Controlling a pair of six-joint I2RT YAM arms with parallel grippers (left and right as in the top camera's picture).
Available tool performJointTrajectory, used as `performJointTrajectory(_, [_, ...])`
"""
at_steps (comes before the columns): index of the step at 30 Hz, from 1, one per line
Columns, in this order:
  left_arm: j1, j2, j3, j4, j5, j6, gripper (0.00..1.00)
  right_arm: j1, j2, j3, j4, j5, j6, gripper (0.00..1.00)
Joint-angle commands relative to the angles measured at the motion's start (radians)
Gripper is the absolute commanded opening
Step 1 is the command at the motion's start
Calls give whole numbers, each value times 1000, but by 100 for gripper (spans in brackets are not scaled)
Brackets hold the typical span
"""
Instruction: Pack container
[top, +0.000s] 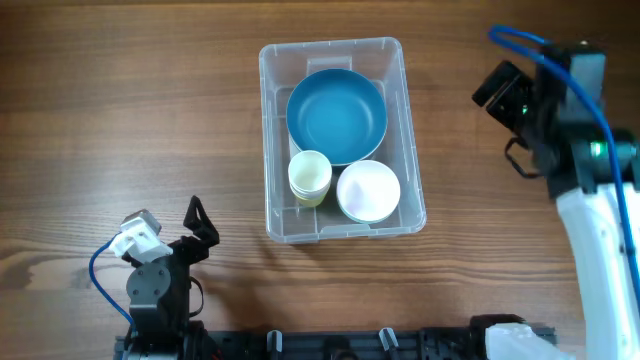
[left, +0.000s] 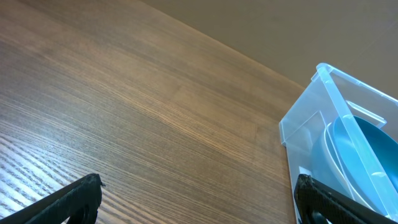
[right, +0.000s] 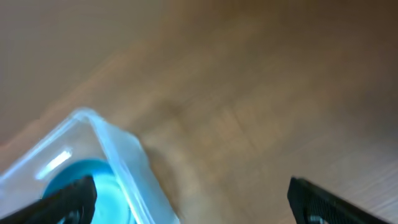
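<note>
Near the middle of the overhead frame, a little right of centre, a large clear plastic rectangular container (top: 268, 150) with rounded corners stands on the brown wood-grain surface (top: 120, 100). A wide round blue bowl (top: 336, 115) fills its upper half. Below that bowl sit a pale yellow cup (top: 310, 176), upright with its mouth facing up, and a small round white bowl (top: 368, 190). The cup is at the lower left of the container and the white bowl at the lower right, the two just beside each other and close against the blue bowl's lower edge.

At the lower left of the frame, the left pincer (top: 202, 222) is apart from the container, off its lower left corner. Its black fingers (left: 68, 202) are spread wide with nothing between them. In the left wrist view they sit in the two bottom corners with bare wood in the gap, and a corner of the container shows at the right edge with the blue bowl visible through the clear wall.

At the upper right of the overhead frame, the right pincer (top: 497, 88) is well apart from the container, off to its right. The right wrist view is blurred, yet its dark fingers (right: 336, 202) can be seen far apart in the lower corners, gripping nothing. A container corner with blue inside appears at the lower left.
</note>
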Motion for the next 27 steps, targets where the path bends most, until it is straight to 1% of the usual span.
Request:
performJointTrajectory(1, [8,-12,-7,4,8,17,100,1,-206,-154,164,-196,-444,100])
performJointTrajectory(3, [8,-12,-7,4,8,17,100,1,-316,-261,247,-239,-521,100])
performJointTrajectory(7, [8,-12,-7,4,8,17,100,0,-544,-512,365,-223,-549,100])
performJointTrajectory(10, [8,-12,-7,4,8,17,100,0,-721,-712,403,-223,-562,100])
performJointTrajectory(13, [8,-12,-7,4,8,17,100,0,-877,-871,405,-224,-562,100])
performJointTrajectory(17, [8,-12,-7,4,8,17,100,0,-1041,-1001,405,-224,-561,100])
performJointTrajectory(21, [8,-12,-7,4,8,17,100,0,-1160,-1091,405,-228,-558,100])
performJointTrajectory(27, [8,-12,-7,4,8,17,100,-3,-1243,-1189,422,-232,-558,100])
